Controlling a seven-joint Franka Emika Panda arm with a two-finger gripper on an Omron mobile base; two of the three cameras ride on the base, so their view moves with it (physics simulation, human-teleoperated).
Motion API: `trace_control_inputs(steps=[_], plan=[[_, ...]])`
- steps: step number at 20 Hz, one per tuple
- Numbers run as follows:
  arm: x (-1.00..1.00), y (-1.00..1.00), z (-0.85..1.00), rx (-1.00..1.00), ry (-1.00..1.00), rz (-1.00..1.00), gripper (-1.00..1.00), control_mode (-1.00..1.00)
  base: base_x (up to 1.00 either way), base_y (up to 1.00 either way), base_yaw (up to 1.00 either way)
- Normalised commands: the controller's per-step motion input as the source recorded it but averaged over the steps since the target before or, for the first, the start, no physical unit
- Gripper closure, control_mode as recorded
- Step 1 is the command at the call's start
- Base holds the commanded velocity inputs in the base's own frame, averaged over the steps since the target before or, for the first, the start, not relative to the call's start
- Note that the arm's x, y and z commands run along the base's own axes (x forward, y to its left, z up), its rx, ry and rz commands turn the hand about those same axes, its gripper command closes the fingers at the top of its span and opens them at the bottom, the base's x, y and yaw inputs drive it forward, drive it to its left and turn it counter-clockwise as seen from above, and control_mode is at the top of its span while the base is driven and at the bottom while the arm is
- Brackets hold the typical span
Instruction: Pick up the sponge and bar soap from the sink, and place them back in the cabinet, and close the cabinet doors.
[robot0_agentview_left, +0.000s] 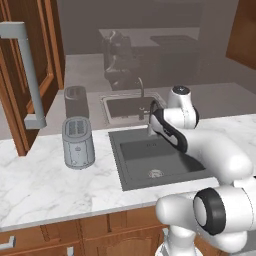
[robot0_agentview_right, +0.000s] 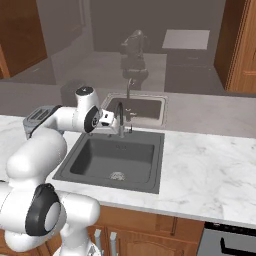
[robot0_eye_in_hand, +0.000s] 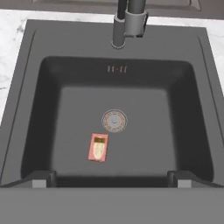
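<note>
Marble counter (robot0_agentview_left: 45, 185), dark sink (robot0_eye_in_hand: 205, 52) set in it, toaster (robot0_agentview_left: 78, 142) to one side. Gripper (robot0_eye_in_hand: 113, 177) hangs over the basin, jaws spread wide, holding nothing. Bar soap (robot0_eye_in_hand: 98, 147) lies flat on the sink floor just beside the drain (robot0_eye_in_hand: 114, 120). Step looks like the reach for the soap; next move calls for lowering straight down and straddling it. Sponge can't be made out, possibly hidden below the near wall. Cabinet door (robot0_agentview_left: 25, 75) stands open, cut off at the frame edge.

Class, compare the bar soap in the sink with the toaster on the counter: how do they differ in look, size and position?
The bar soap is a small flat pinkish-cream block; the toaster is a far larger upright grey box. The soap lies low in the sink near the drain; the toaster stands on the marble counter.
</note>
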Motion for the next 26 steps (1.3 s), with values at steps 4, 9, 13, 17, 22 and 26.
trace_control_inputs(steps=[4,9,13,17,22,26], plan=[[0.31,0.0,0.0,0.0,0.0,0.0,-1.0,-1.0,0.0,0.0,0.0],[0.24,0.0,-0.08,0.0,0.0,0.0,-1.0,-1.0,0.0,0.0,0.0],[0.16,0.0,0.0,0.02,0.02,0.0,-1.0,-1.0,0.0,0.0,0.0],[0.08,0.0,-0.04,0.05,0.05,0.0,-1.0,-1.0,0.0,0.0,0.0],[0.0,0.0,-0.18,0.05,0.04,0.0,-1.0,-1.0,0.0,0.0,0.0],[0.0,0.0,-0.33,0.0,0.0,0.0,-1.0,-1.0,0.0,0.0,0.0]])
